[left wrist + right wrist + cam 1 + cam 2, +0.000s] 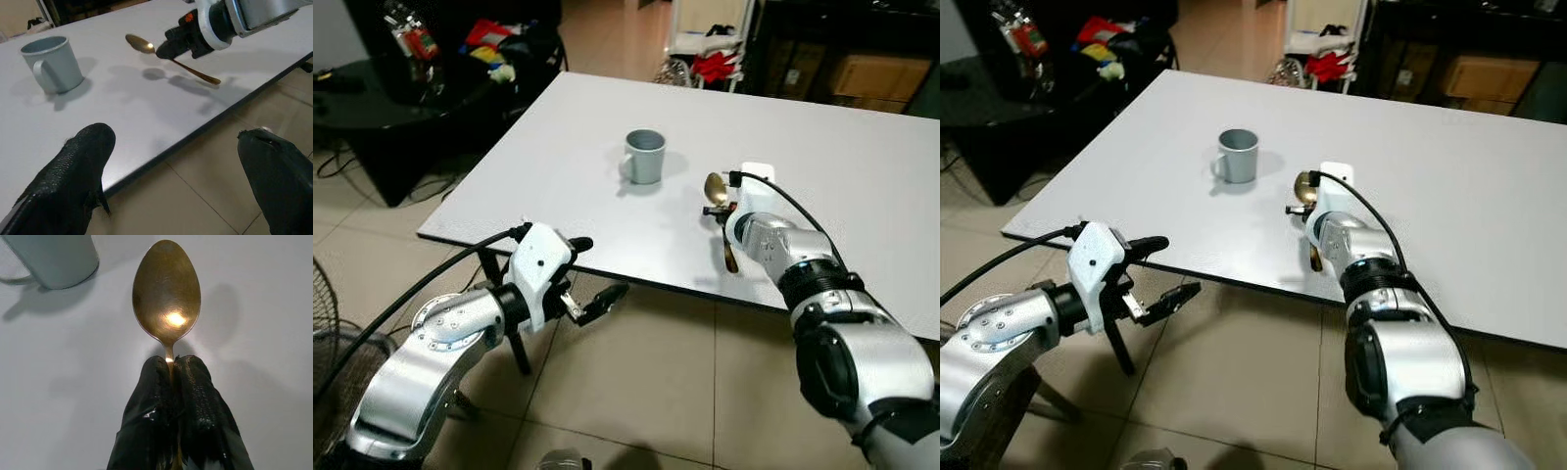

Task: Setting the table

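The worktop (pixel 558 166) is plain white with a dark edge. The mug (pixel 645 156) is pale grey-blue. The spoon (pixel 167 293) is shiny gold-brass. Both grippers, left (pixel 592 271) and right (pixel 172 363), have black fingers on silver-white arms. The floor (pixel 636 382) is beige tile with darker joints.

White table (pixel 558 147) carries a grey mug (pixel 645 157).

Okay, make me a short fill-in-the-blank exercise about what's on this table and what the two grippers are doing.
1. The right gripper is shut on a gold-coloured ____.
2. The grey mug stands ____ on the white table.
3. The left gripper, at the table's near edge, has its fingers ____.
4. The mug's handle points toward the robot's ____ side.

Missing words: spoon; upright; open; left
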`<state>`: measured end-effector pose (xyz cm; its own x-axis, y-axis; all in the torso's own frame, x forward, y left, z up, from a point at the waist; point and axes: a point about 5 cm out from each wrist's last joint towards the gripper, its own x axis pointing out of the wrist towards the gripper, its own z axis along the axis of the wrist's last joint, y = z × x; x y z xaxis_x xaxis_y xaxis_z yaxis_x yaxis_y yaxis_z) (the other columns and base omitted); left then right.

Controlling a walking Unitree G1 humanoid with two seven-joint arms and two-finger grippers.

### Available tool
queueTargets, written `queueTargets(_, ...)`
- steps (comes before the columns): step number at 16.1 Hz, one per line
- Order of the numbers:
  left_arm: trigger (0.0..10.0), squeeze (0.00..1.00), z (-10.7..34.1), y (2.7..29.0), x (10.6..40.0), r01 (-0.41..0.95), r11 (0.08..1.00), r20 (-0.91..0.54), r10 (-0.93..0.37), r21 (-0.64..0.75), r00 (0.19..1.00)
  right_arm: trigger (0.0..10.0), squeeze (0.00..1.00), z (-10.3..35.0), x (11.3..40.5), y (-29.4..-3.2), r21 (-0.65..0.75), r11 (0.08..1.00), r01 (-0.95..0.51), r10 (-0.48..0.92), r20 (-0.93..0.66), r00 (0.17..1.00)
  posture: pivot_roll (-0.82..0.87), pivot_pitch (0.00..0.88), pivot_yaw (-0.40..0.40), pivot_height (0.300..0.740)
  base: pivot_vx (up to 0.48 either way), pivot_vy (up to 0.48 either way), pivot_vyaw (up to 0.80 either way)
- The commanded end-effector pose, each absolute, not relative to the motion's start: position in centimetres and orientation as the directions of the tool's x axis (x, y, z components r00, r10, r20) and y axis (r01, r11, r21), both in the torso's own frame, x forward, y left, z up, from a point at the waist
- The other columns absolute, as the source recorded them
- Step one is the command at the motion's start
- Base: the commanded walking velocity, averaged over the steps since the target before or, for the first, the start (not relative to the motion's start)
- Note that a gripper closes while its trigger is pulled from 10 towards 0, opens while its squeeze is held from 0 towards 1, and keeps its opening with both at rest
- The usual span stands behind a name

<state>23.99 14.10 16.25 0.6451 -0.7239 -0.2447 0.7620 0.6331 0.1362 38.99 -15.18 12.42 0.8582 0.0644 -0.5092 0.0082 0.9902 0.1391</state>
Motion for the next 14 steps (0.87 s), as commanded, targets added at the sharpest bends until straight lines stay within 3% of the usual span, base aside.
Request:
queueTargets(1,10.0,0.0,16.6,14.2,23.7,0.761,0.631,-0.247,-0.721,0.149,0.647,10.0,0.0,12.9,39.3,-15.7,0.15,0.988,0.042,0.038,-0.49,0.871,0.26,0.0,0.003,0.74,0.0,0.0,0.0)
queueTargets(14,10.0,0.0,16.9,14.0,23.6,0.776,0.615,-0.262,-0.732,0.143,0.629,10.0,0.0,9.6,37.8,-17.5,0.112,0.985,0.132,-0.047,-0.565,0.824,0.26,0.0,0.027,0.74,0.0,0.0,0.0)
